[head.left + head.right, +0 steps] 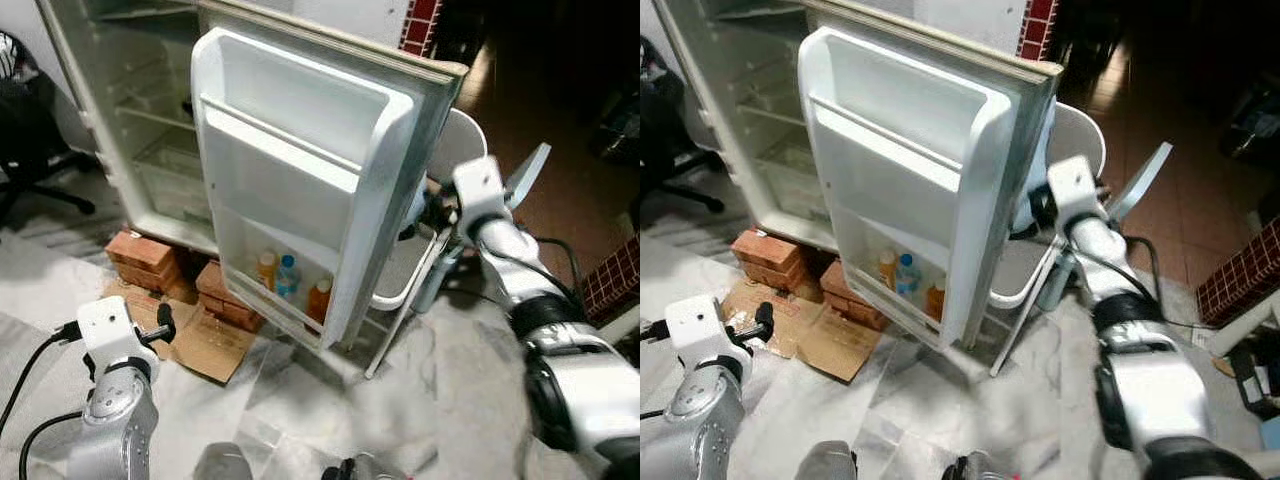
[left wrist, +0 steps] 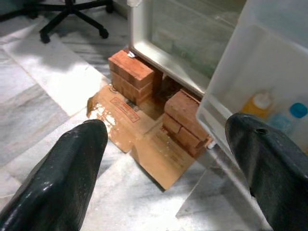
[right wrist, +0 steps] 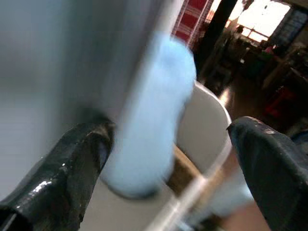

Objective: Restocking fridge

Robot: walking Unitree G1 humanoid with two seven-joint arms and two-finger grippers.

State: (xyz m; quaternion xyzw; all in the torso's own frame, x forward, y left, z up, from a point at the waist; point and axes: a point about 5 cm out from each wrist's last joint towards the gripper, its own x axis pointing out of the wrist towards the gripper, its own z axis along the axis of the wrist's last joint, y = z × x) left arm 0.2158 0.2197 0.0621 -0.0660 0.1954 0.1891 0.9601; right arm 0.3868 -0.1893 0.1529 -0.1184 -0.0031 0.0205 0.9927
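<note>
Gaping wide, your right gripper jaws straddle the pale blue pad on the chair behind the fridge door (blurred), gripping nothing; your left gripper jaws hang equally wide, empty, above cardboard and bricks; three bottles sit in the door's bottom shelf
</note>
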